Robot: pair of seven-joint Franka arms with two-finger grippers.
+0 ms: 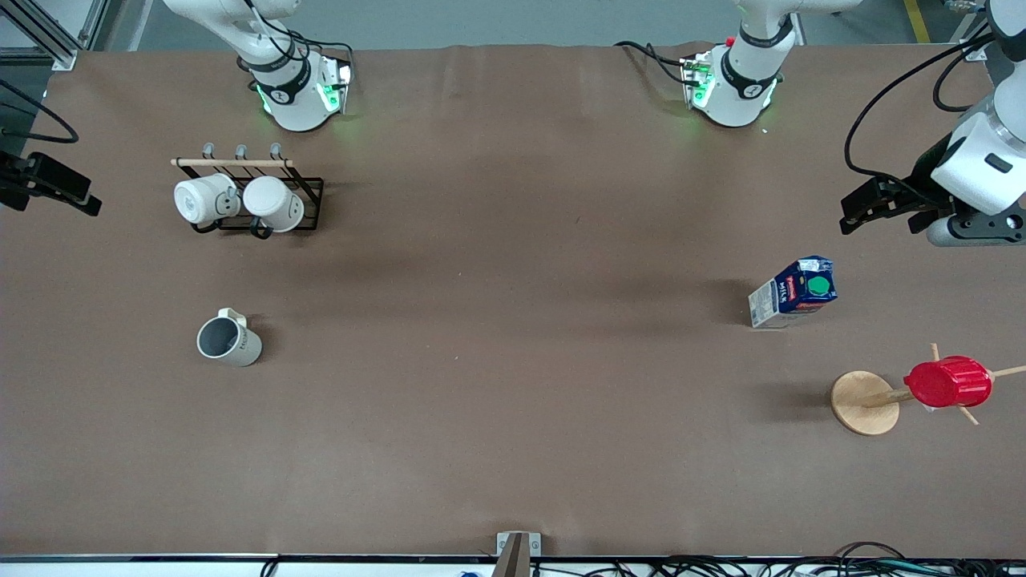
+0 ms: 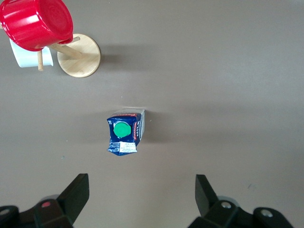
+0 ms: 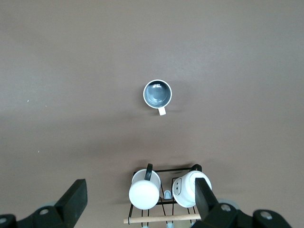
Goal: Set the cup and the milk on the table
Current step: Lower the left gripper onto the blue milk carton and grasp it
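The cup (image 1: 228, 340), grey-beige with a dark inside, stands upright on the brown table (image 1: 513, 280) toward the right arm's end. It also shows in the right wrist view (image 3: 157, 93). The milk (image 1: 793, 293) stands upright on the table toward the left arm's end, green cap up, and shows in the left wrist view (image 2: 124, 134). My left gripper (image 1: 862, 210) (image 2: 142, 194) is open and empty, up over the table beside the milk. My right gripper (image 1: 56, 188) (image 3: 140, 197) is open and empty, up over the table edge beside the mug rack.
A black wire rack (image 1: 309, 200) with two white mugs (image 1: 204, 199) (image 1: 274, 203) stands farther from the front camera than the cup. A ribbed red cup (image 1: 948, 381) hangs on a wooden stand (image 1: 864, 402), nearer to the front camera than the milk.
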